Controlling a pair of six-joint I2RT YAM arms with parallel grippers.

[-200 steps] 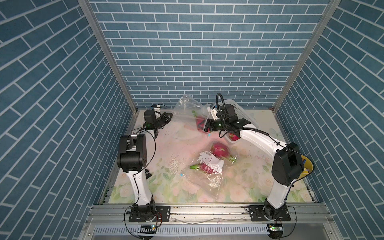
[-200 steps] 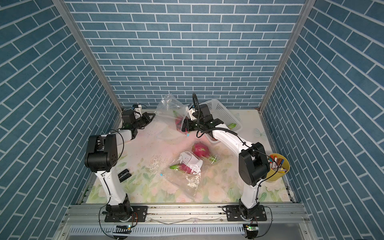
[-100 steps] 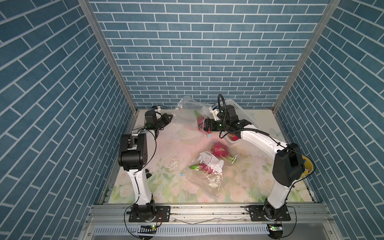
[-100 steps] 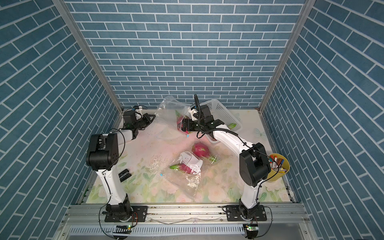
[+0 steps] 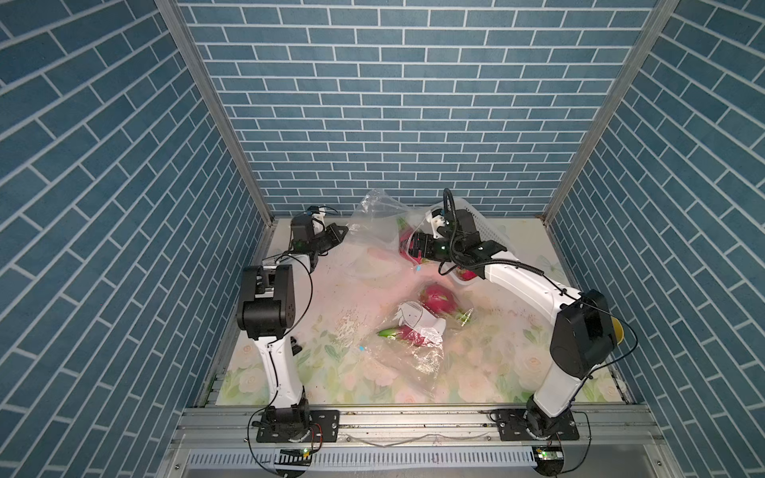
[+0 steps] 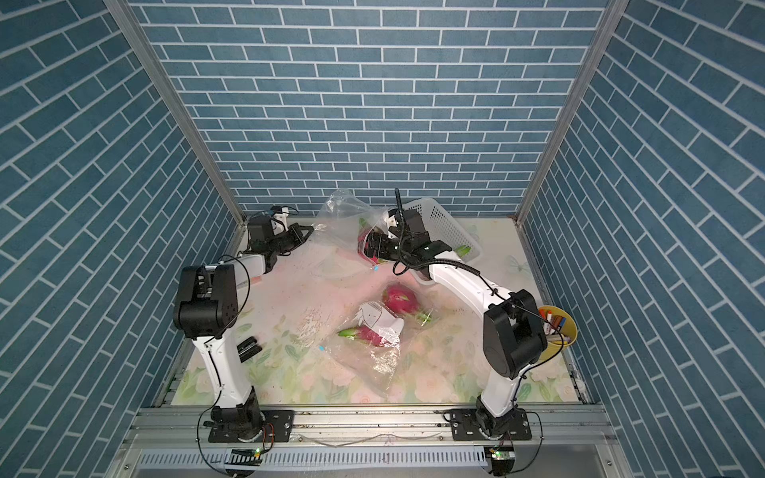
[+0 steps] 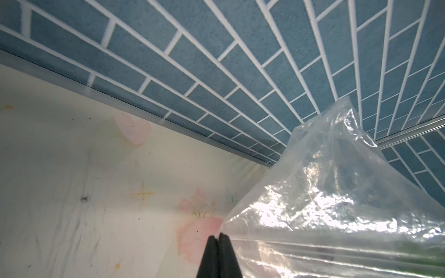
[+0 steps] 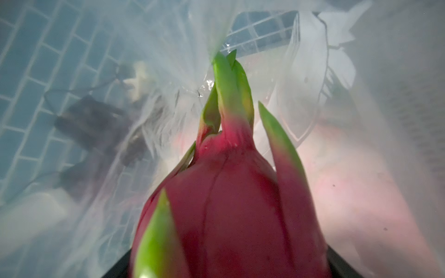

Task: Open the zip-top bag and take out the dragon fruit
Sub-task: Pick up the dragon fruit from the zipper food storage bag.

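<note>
The right gripper (image 5: 410, 249) had its jaws spread wide around the pink dragon fruit with green-tipped scales (image 8: 228, 204). In the right wrist view the fruit filled the space between the dark jaw tips, so it looked gripped rather than merely straddled. The left gripper (image 7: 218, 237) was closed tight, pinching an edge of the clear plastic zip-top bag (image 7: 337, 204). The fruit was inside that bag, with film around it on every side. The bag stood raised at the far side of the floral table cover (image 5: 331, 298), between the two grippers, and the right one reached into it from the right.

The step in hand seemed to be the withdrawal. To do it well, the left pinch should act as a fixed anchor while the right draws the fruit straight back toward the right. It should go slowly enough that the pointed scales neither snag the film nor drag the whole bag along. The squeeze should be only firm enough to stop the smooth skin slipping. A white perforated plastic basket (image 6: 451, 225) sat just beyond the right wrist, so the path back was tight. Two more dragon fruits in clear film lay nearer, well apart from the work
</note>
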